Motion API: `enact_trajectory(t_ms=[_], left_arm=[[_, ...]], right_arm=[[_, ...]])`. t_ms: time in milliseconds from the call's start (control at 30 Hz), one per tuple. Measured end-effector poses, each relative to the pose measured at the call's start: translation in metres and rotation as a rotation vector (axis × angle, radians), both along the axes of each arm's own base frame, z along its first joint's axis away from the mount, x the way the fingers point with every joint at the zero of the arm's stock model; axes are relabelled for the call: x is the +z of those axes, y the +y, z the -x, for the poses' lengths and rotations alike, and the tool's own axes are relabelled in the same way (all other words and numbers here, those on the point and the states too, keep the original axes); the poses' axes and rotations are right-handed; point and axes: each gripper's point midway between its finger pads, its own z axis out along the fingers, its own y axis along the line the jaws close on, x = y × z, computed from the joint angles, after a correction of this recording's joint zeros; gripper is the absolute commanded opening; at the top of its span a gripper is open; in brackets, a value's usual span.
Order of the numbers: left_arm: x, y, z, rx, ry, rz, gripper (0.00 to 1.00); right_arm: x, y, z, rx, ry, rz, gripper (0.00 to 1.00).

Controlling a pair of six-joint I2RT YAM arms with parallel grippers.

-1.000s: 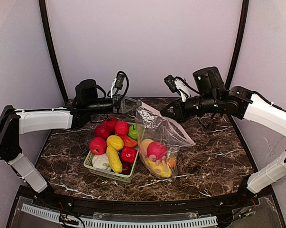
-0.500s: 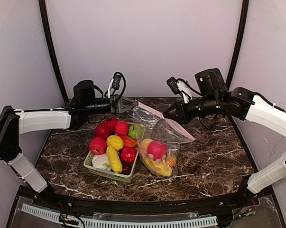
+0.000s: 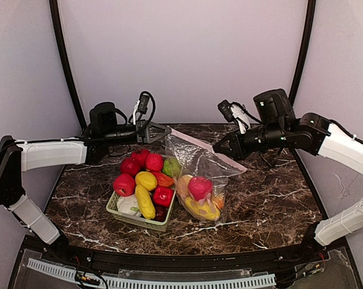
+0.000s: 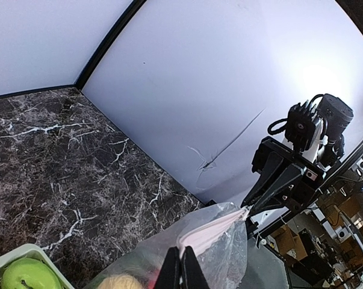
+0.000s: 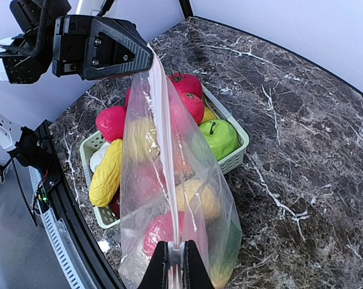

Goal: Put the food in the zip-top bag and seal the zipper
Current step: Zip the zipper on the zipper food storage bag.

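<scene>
Down at the near side of the marble table [image 3: 271,205], the pale green basket [image 3: 137,221] sits heaped with food [image 3: 145,201]: yellow pieces, red ones, something white, and a green apple [image 3: 171,167] at the far corner. Right against the basket's right side stands the zip-top bag [image 3: 212,168], its bottom resting on the table. Some food is inside it, a red fruit [image 3: 200,187] lying on top of yellow ones (there's an orange bit low on the right too). Further back and higher, the bag's mouth is pulled taut in the air, with the pink zipper [image 3: 193,139] stretched like a line between the two arms. The left gripper [image 3: 167,130] pinches the left end, jaws clamped tight on the strip. The right gripper [image 3: 218,148] has the strip partway along, fingers closed down to a sliver on the pink edge. Whether the strip is pressed shut along its whole length, I can't tell from here.
</scene>
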Motion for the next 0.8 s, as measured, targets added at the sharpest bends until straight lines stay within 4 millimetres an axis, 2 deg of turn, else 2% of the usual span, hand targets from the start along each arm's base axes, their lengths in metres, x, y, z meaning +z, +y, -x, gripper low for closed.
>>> enact_trajectory(t_ms=[367, 800], left_arm=[[-0.012, 0.011, -0.009, 0.039, 0.042, -0.005, 0.01], [-0.013, 0.012, -0.010, 0.044, 0.048, -0.002, 0.01]], right_arm=[[-0.011, -0.009, 0.003, -0.012, 0.034, 0.037, 0.00], [-0.015, -0.026, 0.018, -0.022, 0.075, 0.062, 0.00]])
